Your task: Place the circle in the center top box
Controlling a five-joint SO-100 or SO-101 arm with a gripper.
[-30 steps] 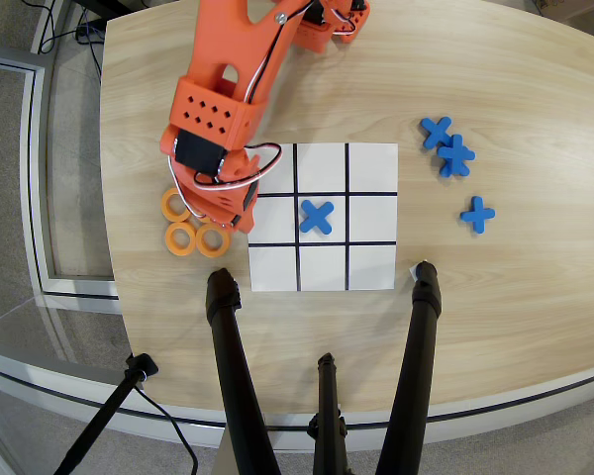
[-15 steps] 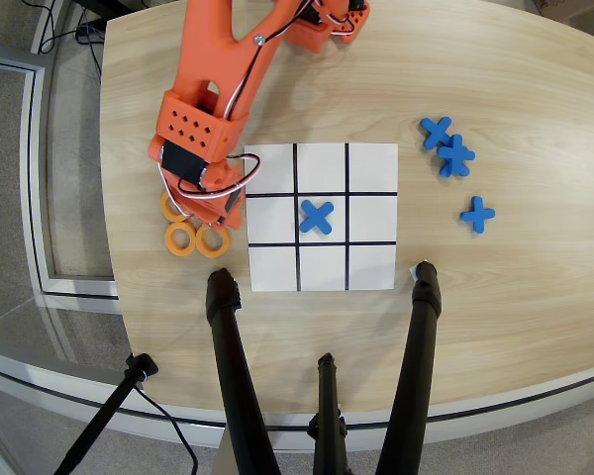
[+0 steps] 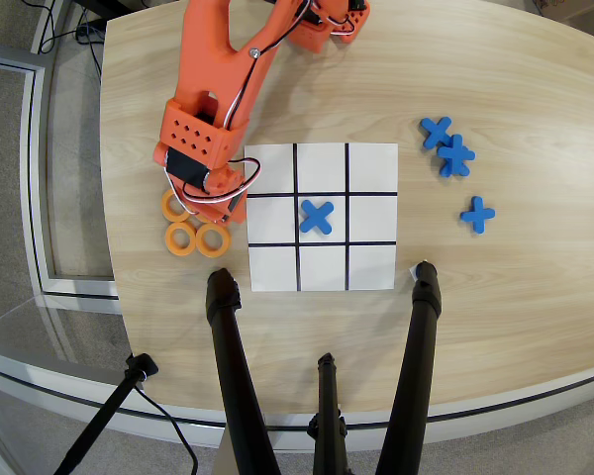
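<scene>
From overhead I see the gripper (image 3: 210, 205) over the rings (image 3: 212, 239) left of the grid (image 3: 372, 168), its jaws hidden under the arm so I cannot tell their state, top-centre box (image 3: 322, 267) lying empty to its lower right.

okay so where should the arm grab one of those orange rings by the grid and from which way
Best guess: come straight down on the circle nearest the paper grid, one finger in its hole, the other outside, pinching the band on the side facing the grid. It lies flat, and another ring crowds its far side. The gripper hangs just above the cluster; its fingers are hidden under the arm.
</scene>
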